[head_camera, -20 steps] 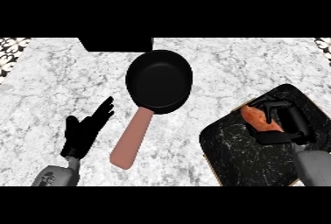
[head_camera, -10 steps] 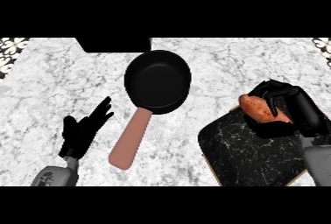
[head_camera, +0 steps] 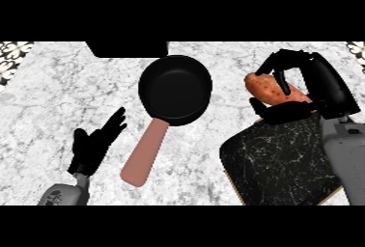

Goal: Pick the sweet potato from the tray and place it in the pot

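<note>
Lifted clear of the dark tray (head_camera: 285, 164) since a moment ago, the sweet potato (head_camera: 272, 90) sits clasped in the right hand (head_camera: 314, 82), right of the black pot (head_camera: 175, 89). Left hand (head_camera: 94, 144) rests spread, near left.

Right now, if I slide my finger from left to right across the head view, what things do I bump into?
Open black left hand → pink-handled black pan → orange sweet potato → black right hand curled round it.
</note>
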